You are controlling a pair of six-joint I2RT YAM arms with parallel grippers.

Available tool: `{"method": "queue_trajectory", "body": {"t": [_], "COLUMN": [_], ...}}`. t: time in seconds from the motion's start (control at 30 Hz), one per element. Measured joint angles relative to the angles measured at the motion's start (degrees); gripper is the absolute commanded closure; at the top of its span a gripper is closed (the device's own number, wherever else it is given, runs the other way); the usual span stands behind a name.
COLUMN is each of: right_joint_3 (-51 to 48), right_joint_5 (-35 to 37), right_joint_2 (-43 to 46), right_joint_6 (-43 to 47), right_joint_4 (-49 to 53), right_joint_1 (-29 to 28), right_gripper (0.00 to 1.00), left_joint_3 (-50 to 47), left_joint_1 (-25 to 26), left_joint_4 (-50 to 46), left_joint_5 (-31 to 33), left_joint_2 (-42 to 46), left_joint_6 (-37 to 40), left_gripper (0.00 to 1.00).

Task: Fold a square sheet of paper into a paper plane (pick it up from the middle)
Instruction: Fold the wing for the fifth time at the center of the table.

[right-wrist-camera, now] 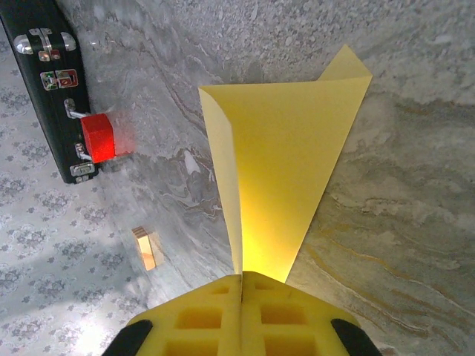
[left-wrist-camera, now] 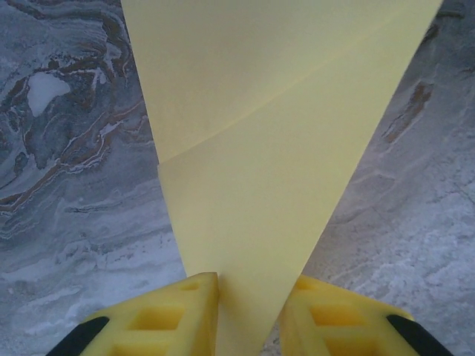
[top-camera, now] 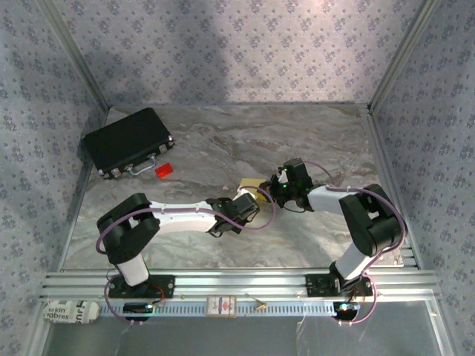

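The square sheet of paper (top-camera: 251, 185) is yellow and folded into a tapering wedge, held above the marble table between both arms. My right gripper (right-wrist-camera: 242, 280) is shut on its narrow end, and the folded sheet (right-wrist-camera: 286, 148) fans out away from it. My left gripper (left-wrist-camera: 249, 297) stands open, its yellow fingers (left-wrist-camera: 185, 311) apart on either side of the paper's (left-wrist-camera: 260, 148) narrow tip; a diagonal crease crosses the sheet. In the top view the left gripper (top-camera: 247, 200) and right gripper (top-camera: 269, 191) meet at mid-table.
A black case (top-camera: 128, 141) lies at the far left with a small red block (top-camera: 164, 170) beside its handle; both also appear as the case (right-wrist-camera: 44, 81) and block (right-wrist-camera: 98, 137) in the right wrist view. A small tan block (right-wrist-camera: 146, 248) rests on the table.
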State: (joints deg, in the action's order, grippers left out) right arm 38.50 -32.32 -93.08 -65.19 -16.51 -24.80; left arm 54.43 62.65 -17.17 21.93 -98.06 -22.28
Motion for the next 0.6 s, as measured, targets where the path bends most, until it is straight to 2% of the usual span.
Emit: {"method": "queue_trajectory", "body": {"t": [0.2, 0.6], "right_joint_3": [0.0, 0.0], "right_joint_5": [0.0, 0.0], "right_joint_2": [0.1, 0.6], "right_joint_6": [0.0, 0.0], "right_joint_4": [0.1, 0.5], "right_joint_1": [0.1, 0.1], "right_gripper": [0.99, 0.98], "left_joint_3": [-0.1, -0.3], "left_joint_1": [0.0, 0.0], "left_joint_4": [0.0, 0.3], "left_joint_5": [0.4, 0.9], "left_joint_2": [0.0, -0.1], "left_joint_6": [0.4, 0.8], "left_gripper": [0.72, 0.86]}}
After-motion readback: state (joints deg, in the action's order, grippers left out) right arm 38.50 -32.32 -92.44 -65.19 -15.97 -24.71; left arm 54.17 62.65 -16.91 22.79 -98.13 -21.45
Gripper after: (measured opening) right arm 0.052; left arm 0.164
